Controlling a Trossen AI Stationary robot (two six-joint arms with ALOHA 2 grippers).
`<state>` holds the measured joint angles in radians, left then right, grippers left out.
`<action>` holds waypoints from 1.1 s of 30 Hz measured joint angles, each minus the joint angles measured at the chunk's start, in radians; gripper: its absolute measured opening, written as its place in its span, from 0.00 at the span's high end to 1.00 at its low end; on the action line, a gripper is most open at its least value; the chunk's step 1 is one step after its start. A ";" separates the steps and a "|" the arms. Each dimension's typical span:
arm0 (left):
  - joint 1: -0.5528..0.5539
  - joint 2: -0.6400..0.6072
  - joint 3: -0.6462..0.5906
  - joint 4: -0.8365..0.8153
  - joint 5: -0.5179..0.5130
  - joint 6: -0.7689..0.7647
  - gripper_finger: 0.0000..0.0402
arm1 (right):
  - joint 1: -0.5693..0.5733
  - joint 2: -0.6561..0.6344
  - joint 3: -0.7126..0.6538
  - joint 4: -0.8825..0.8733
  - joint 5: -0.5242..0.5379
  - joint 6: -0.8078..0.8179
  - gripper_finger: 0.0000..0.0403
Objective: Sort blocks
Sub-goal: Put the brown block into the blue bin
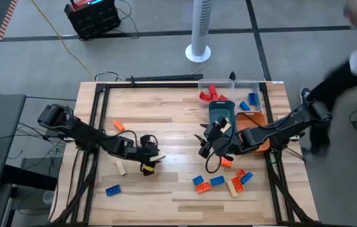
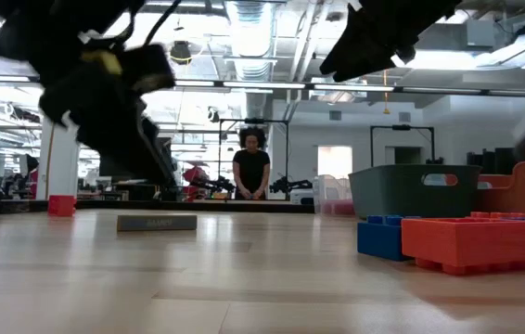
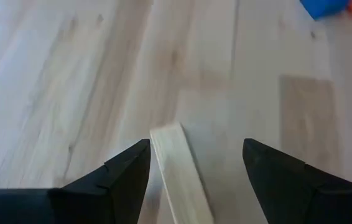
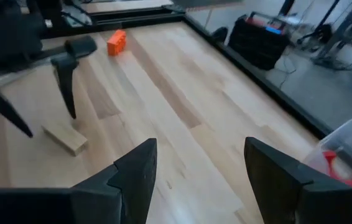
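Between the left gripper's [image 3: 194, 168] two dark fingers [image 3: 123, 171] we see a pale tan block [image 3: 179, 177] lying flat on the wooden table [image 1: 166, 107]; the fingers stand apart on either side of it and we see no contact with it. From above, that gripper [image 1: 148, 157] sits well left of the teal tray [image 1: 221, 112]. The right gripper [image 4: 198, 180] hangs spread and empty just beside the tray's near-left corner. More blocks [image 1: 219, 181], blue, orange and tan, cluster on the table in front of the tray. A blue one [image 1: 112, 190] lies far to the tray's front-left, an orange one [image 1: 118, 126] to its left. Red ones rest in the clear tray [image 1: 245, 85] behind it; the orange tray [image 1: 254, 118] sits at its right. We can read no writing anywhere.
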<state>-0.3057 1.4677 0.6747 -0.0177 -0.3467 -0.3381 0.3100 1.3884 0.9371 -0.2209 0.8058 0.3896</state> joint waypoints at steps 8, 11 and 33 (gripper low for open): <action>0.007 0.001 -0.166 0.289 -0.075 -0.034 0.35 | 0.011 0.005 0.000 0.027 0.026 -0.007 0.39; 0.007 0.024 -0.181 0.328 -0.081 -0.036 0.32 | 0.011 0.006 0.000 0.028 0.026 -0.007 0.39; 0.008 0.201 -0.184 0.464 -0.086 -0.034 0.75 | 0.012 0.031 -0.002 0.022 -0.003 -0.001 0.39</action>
<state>-0.2977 1.6687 0.4911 0.4466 -0.4323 -0.3720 0.3222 1.4197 0.9348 -0.1986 0.8028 0.3882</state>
